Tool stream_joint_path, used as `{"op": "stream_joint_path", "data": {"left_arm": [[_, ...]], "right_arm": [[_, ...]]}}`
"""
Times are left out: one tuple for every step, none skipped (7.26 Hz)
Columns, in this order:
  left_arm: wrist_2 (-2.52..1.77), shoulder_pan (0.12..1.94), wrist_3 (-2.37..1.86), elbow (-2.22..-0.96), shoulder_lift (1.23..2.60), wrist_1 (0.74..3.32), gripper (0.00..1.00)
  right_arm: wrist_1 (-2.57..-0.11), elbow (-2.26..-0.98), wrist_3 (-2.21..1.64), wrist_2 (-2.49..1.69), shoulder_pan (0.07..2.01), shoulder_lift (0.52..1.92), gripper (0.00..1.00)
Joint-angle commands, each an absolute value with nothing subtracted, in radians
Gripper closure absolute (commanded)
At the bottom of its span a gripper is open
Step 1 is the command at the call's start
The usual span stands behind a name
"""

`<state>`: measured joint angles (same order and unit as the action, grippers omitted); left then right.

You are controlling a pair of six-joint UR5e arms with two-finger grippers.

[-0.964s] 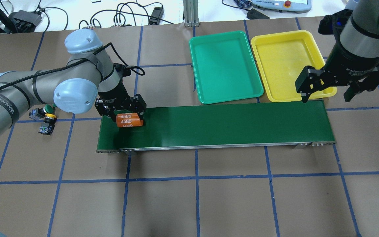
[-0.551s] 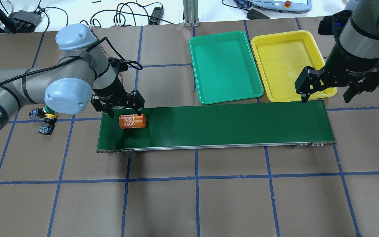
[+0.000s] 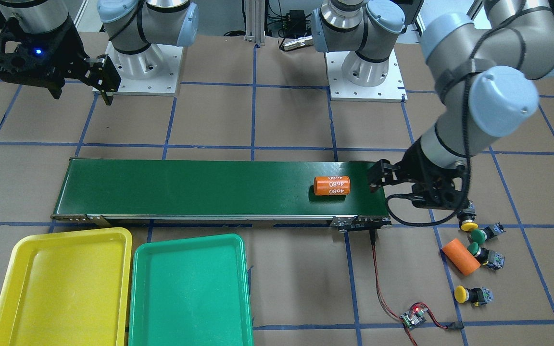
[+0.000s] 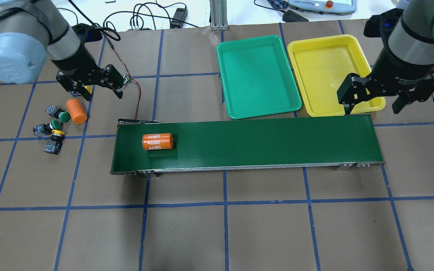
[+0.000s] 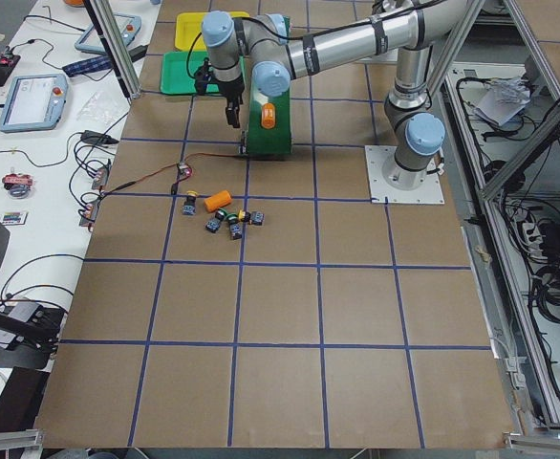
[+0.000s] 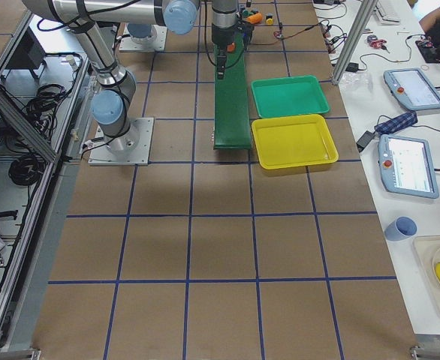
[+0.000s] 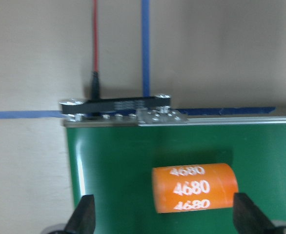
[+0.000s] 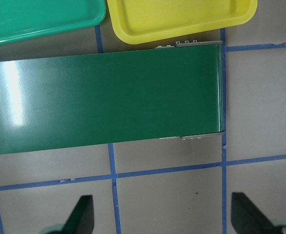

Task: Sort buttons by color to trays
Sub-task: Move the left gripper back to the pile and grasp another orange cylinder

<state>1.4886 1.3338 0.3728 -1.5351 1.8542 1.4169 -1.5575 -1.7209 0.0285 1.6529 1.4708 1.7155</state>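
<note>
**Left pincer** (image 4: 98, 94), jaws spread and empty, hangs just above the four buttons (image 3: 478, 234). They have glossy mushroom caps on blocky bodies and lie loose on the papered surface (image 4: 217, 226). The pincer is apparently poised to pick one.

**Right pincer** (image 4: 371, 109), likewise spread, hovers beside the smooth, round-cornered yellow tray (image 4: 326, 67) and green tray (image 4: 258, 75). Neither tray holds a button yet.

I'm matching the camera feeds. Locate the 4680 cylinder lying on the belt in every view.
Front-facing: 4680 cylinder on the conveyor belt, right end.
Overhead: 4680 cylinder near belt's left end.
Exterior left: 4680 cylinder on belt's near end.
Exterior right: 4680 cylinder, tiny, belt's far end.
Left wrist: 4680 cylinder lower centre.
Right wrist: not in it.
Shared landmark: conveyor belt.
</note>
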Motion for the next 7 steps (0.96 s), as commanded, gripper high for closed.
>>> {"op": "stream_joint_path", "data": {"left_arm": [[1.499, 1.241, 0.733, -1.450, 2.007, 1.328, 0.00], [1.502, 1.217, 0.887, -1.457, 2.058, 1.287, 0.00], [1.529, 1.203, 1.086, -1.469, 2.095, 1.208, 0.00], [1.572, 1.195, 1.223, -1.483, 2.118, 1.174, 0.00], [1.569, 1.162, 1.350, -1.500, 2.135, 1.170, 0.00], [1.569, 1.154, 1.418, -1.523, 2.137, 1.169, 0.00], [1.571, 1.155, 1.419, -1.541, 2.131, 1.166, 0.00]], "right_arm": [[-1.571, -1.727, 0.028, 1.655, 1.470, 1.712, 0.00], [-1.597, -1.744, 0.028, 1.657, 1.470, 1.698, 0.00], [-1.624, -1.746, 0.028, 1.651, 1.470, 1.698, 0.00], [-1.634, -1.746, 0.020, 1.651, 1.470, 1.697, 0.00], [-1.629, -1.746, 0.031, 1.661, 1.468, 1.695, 0.00], [-1.631, -1.746, 0.031, 1.658, 1.467, 1.697, 0.00], [-1.632, -1.744, 0.026, 1.651, 1.468, 1.695, 0.00]]}}
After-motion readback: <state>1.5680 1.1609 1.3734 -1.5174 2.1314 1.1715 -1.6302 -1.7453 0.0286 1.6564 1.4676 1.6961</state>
